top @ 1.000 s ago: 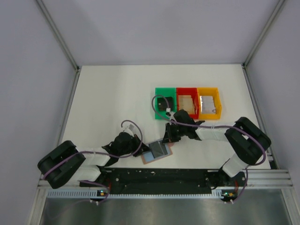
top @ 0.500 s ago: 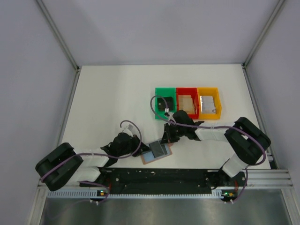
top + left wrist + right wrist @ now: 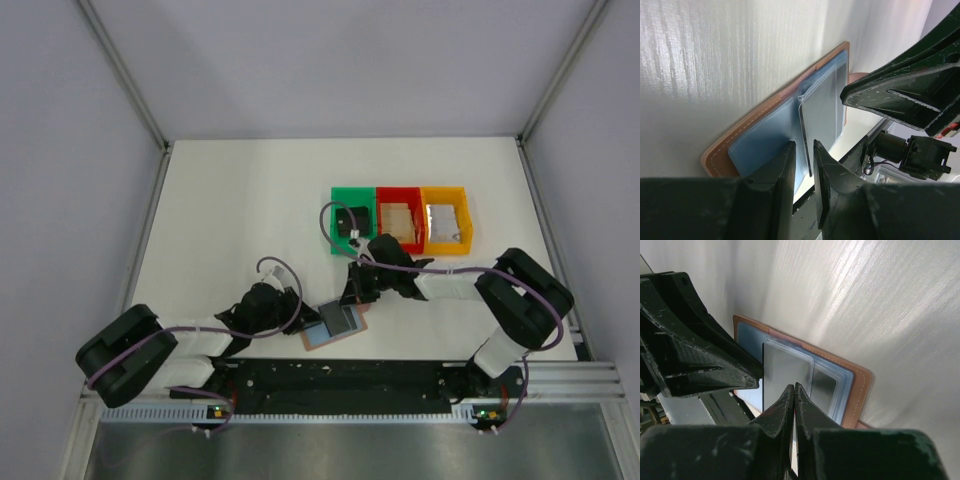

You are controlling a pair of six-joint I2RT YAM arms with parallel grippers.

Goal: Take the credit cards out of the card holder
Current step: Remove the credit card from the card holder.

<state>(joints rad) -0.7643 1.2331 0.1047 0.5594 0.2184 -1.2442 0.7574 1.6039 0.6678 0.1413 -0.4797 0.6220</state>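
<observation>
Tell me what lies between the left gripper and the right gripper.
The open card holder, blue-grey face up with a grey credit card on it, lies between the left gripper and right gripper. The top view shows this best.

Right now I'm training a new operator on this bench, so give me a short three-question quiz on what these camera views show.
1. True or false: the reddish-brown leather card holder with the blue-grey inside lies open on the white table.
2. Which black two-finger gripper has its fingers pressed together? A the left gripper; B the right gripper; C both.
3. Fill in: beyond the card holder, three plastic bins stand in a row: green bin, red bin, then ___.
Key: 1 true; 2 B; 3 yellow bin.
</observation>
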